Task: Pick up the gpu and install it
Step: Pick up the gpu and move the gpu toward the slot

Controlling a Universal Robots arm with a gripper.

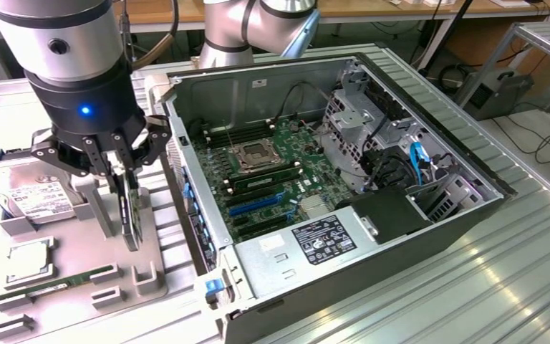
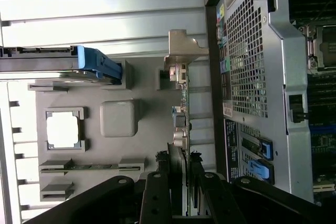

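Ext view: claw (image 1: 125,178) clamped on gpu (image 1: 132,222) top edge. Card hangs upright above grey holder (image 1: 146,276) beside PC case (image 1: 371,283); fan face hidden. Wrist view: gpu (image 2: 181,121) edge-on betw fingers (image 2: 156,198), near end cut off.

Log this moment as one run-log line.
step: pick gpu | gripper: closed on gpu | gpu: held above grey tray | PC case: open, gpu not installed
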